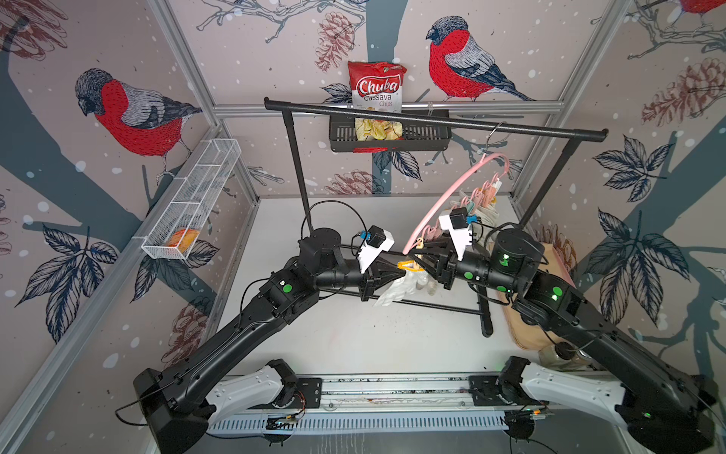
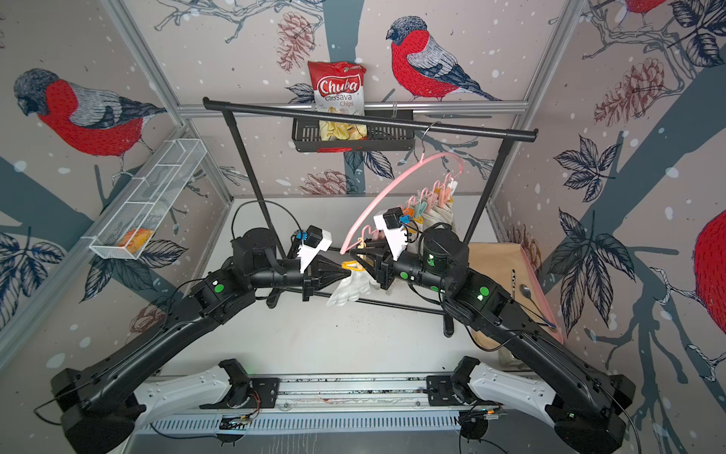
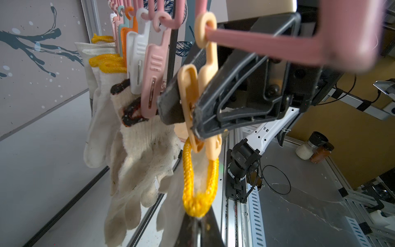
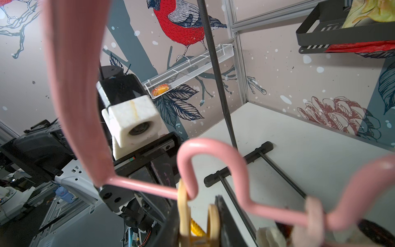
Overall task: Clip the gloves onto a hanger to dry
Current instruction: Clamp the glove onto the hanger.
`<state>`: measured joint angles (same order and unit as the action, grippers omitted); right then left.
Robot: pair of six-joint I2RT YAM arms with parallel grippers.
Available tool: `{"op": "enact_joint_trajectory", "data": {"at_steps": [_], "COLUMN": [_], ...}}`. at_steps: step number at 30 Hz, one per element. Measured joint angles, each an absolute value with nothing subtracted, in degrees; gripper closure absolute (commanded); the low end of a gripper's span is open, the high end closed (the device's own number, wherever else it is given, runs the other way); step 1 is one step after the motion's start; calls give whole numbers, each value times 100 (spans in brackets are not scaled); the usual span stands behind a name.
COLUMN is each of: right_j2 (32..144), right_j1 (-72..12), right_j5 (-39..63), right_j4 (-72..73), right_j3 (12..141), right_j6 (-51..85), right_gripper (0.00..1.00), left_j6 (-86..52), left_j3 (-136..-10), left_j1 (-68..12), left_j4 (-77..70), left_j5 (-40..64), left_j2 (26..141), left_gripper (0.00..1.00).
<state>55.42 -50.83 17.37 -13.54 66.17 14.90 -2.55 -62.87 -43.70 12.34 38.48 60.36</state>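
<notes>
Two black arms rise from the near rail and meet tip to tip above the white table (image 1: 353,338). Left gripper (image 1: 401,274): jaws fully closed, pinching the yellow cuff (image 3: 199,188) of a white knitted glove (image 1: 395,293), which dangles below the tips. Right gripper (image 3: 185,112): jaws narrow, squeezing a cream peg (image 3: 188,82) between them. That peg hangs at the lower, nearer end of the pink hanger (image 4: 72,85). Its lower tips touch the held glove's yellow cuff; whether they bite it cannot be told. The hanger hooks over the top bar of a black rack (image 1: 432,119). Further along the hanger, other gloves (image 3: 147,147) hang clipped in pastel pegs.
</notes>
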Motion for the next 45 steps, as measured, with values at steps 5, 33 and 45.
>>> {"op": "enact_joint_trajectory", "data": {"at_steps": [5,33,45], "right_j2": [5542,5575,5577], "right_j1": [-5083,-5057,-5057], "right_j5": [1737,1865,1970], "right_j4": [-1361,-1299,-1114], "right_j3": [6565,6698,6495], "right_j6": [1490,1520,1638], "right_gripper": [81,82,83], "left_j6": [-183,-150,-104], "left_j3": [-6394,-6331,-6615], "left_j1": [-4377,-4401,-4401], "left_j4": [1284,1358,1393], "left_j5": [3839,3745,3741], "left_j2": [6051,6173,6281], "left_gripper": [100,100,100]}}
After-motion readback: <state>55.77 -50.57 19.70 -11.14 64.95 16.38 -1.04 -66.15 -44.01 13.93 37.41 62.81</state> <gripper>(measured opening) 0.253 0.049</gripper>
